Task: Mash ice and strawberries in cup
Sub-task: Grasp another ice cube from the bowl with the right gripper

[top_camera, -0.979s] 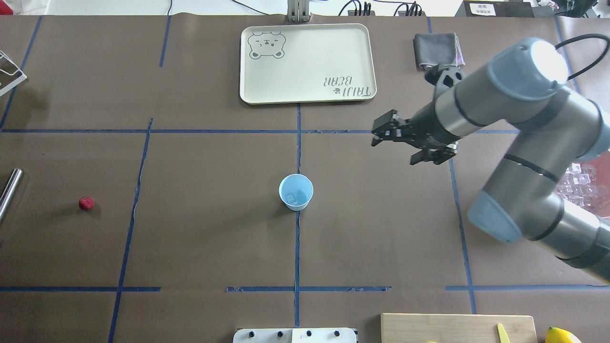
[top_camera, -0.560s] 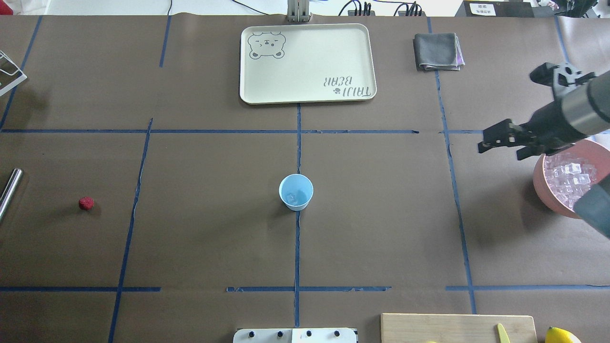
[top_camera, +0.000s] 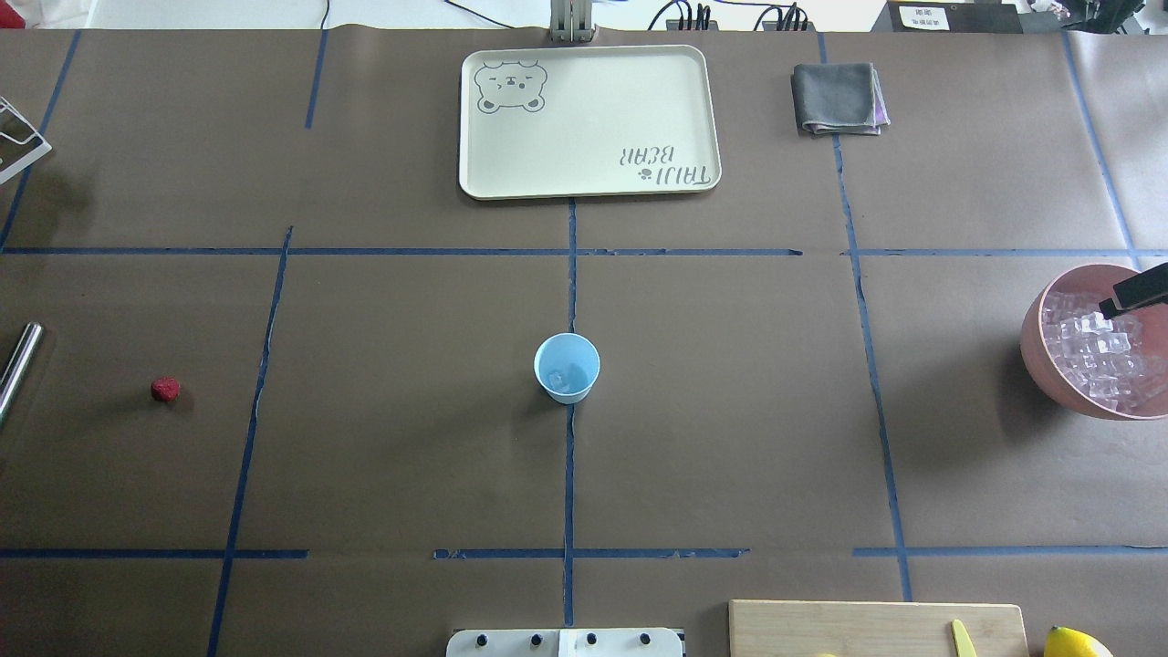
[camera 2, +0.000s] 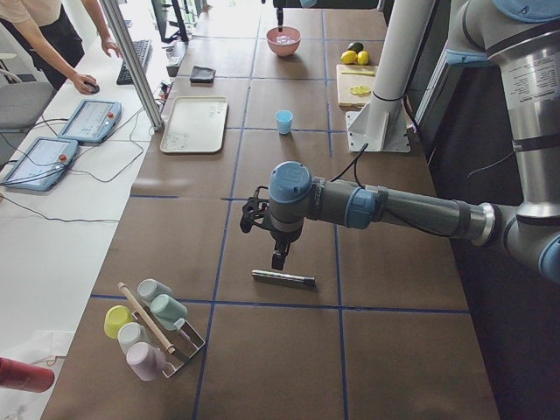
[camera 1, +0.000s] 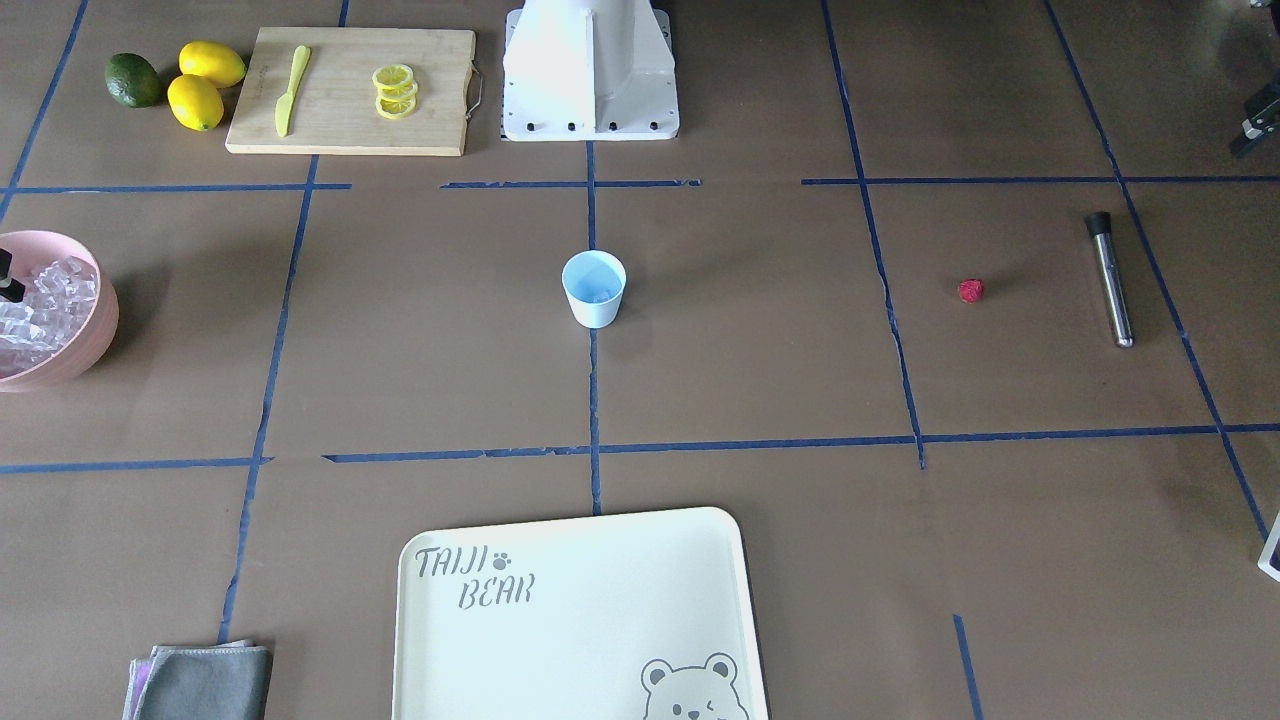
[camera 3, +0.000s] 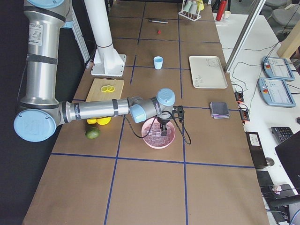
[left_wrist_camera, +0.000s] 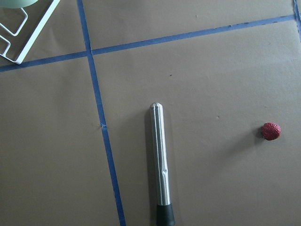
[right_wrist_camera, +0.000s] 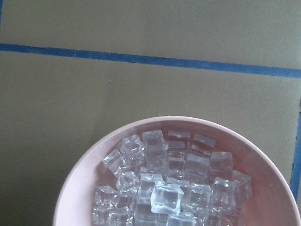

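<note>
The light-blue cup (top_camera: pixel 567 368) stands upright at the table's middle with a little ice (top_camera: pixel 570 375) inside. The red strawberry (top_camera: pixel 165 390) lies alone at the far left, and shows in the left wrist view (left_wrist_camera: pixel 271 131) beside a steel muddler (left_wrist_camera: pixel 160 160). Several ice cubes (right_wrist_camera: pixel 164 188) fill a pink bowl (top_camera: pixel 1036 342) at the right edge. My right gripper (top_camera: pixel 1134 294) hangs over that bowl with only one finger in view, so I cannot tell its state. My left gripper (camera 2: pixel 278 255) hovers above the muddler; I cannot tell its state.
A cream tray (top_camera: pixel 589 119) and a folded grey cloth (top_camera: pixel 838 98) lie at the far side. A cutting board (camera 1: pixel 350 90) with lemon slices, a yellow knife, lemons and a green fruit sits near the robot base. A rack of cups (camera 2: pixel 149 328) stands past the muddler.
My right arm has swung from near the table's middle out to the right, and now sits over the pink bowl, mostly out of the overhead view. The cup and strawberry have not moved.
</note>
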Controlling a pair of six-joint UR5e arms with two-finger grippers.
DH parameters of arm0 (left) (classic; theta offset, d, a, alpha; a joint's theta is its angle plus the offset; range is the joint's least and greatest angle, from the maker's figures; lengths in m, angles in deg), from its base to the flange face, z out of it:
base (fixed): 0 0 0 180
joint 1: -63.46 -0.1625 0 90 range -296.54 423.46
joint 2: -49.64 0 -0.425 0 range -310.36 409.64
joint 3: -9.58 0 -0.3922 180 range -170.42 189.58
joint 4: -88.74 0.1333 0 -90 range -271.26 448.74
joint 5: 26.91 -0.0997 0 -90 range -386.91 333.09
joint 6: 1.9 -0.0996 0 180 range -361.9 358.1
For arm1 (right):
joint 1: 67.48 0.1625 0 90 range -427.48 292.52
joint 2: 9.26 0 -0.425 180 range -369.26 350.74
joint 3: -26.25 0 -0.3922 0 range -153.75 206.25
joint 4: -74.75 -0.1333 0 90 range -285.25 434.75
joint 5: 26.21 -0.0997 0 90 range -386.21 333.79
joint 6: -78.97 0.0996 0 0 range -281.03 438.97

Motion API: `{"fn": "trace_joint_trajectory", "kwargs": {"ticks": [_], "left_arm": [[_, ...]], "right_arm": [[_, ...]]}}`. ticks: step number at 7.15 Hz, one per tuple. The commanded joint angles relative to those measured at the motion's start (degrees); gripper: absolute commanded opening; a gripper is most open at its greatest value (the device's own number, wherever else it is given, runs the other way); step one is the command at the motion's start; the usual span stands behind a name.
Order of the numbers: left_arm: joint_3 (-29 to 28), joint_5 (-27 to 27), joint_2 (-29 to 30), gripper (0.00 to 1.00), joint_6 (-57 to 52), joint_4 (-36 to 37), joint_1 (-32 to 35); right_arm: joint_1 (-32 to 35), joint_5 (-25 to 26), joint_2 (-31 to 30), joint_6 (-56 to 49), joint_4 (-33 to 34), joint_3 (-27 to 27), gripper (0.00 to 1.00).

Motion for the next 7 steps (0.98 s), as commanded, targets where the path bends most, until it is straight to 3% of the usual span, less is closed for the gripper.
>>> {"fn": "trace_joint_trajectory", "kwargs": {"ticks": [1, 7], "left_arm": [[-0.2, 0.0, 0.0, 1.0, -0.1, 0.0, 0.0], [-0.2, -0.1, 0.0, 1.0, -0.2, 0.0, 0.0]], "right_arm": [[-1.7, 0.5, -0.3, 0.2, -0.1, 0.9, 1.0], [-4.4, 0.7, -0.7, 0.2, 0.0, 3.2, 0.97]]}}
